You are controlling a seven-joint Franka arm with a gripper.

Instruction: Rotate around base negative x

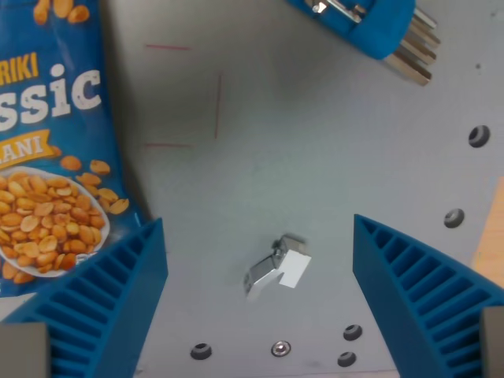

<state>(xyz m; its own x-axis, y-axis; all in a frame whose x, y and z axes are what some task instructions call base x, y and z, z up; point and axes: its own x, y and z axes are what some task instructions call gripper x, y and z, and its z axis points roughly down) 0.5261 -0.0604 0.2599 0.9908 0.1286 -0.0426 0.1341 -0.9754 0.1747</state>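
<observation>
Hovering over grey surface (315, 157), gripper (260, 291) spread wide, holding nothing. Small metal clip (277, 268) lies between the jaws: likely light, rigid, slippery; best pinched across its flat sides.

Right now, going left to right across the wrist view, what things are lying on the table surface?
Peanut bag → red pen marks → small metal clip → blue hex key set. The gripper fingers frame the bottom corners, spread apart, nothing between them but the clip on the table.
</observation>
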